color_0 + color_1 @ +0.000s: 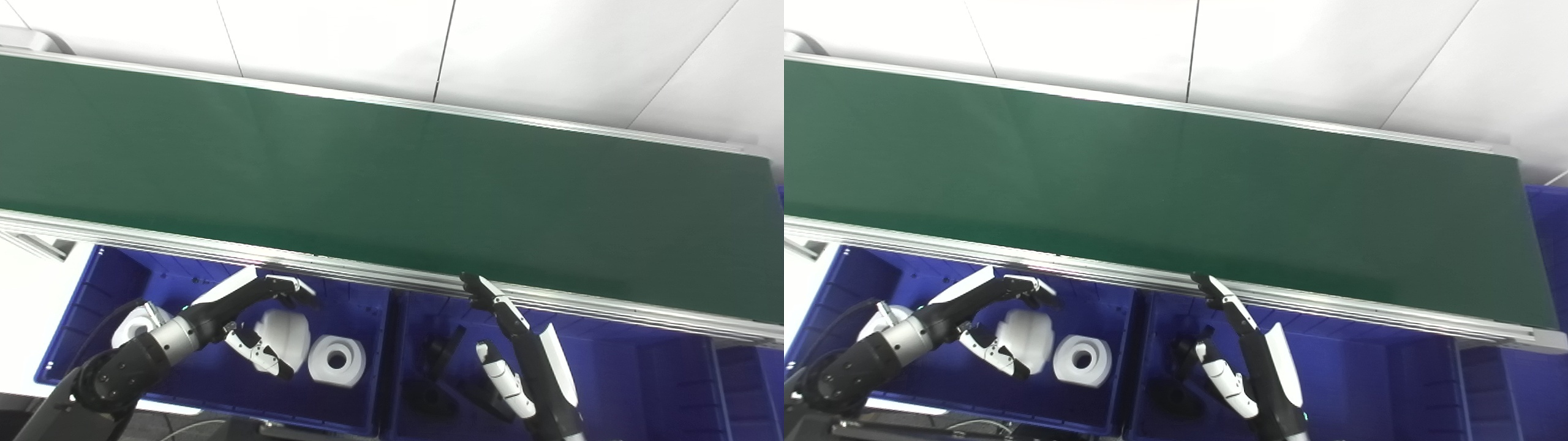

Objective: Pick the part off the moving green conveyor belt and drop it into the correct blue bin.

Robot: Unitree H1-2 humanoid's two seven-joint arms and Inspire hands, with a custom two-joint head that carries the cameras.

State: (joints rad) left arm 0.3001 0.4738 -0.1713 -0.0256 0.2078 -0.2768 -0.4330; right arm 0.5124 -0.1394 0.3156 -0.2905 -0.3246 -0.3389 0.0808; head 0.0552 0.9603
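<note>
Left eye view first: the green conveyor belt (392, 184) runs bare across the picture, no part riding on it anywhere in sight. Below its rail, the left hand (260, 318) hangs over the left blue bin (86, 294), fingers (294, 288) spread wide around a rounded white part (285, 337). Whether they touch it I cannot tell; it looks to be still moving in the bin, beside a white ring-shaped part (337, 360), with another white piece (131, 327) behind the wrist. The right hand (511, 343) stands upright over the right blue bin (643, 380), fingers straight and apart, tips at the belt's near rail, holding nothing. Dark parts (441, 352) lie in that bin.

Right eye view now: same story. Left hand (998, 321) splayed above the white part (1029, 334), right hand (1240, 343) open and empty over the dark pieces (1176, 398).

My read: white goes left, dark goes right, and this drop looks about finished. To do it well, keep the left fingers wide and lift straight up so nothing snags the part, then wait at the rail for the next one.
</note>
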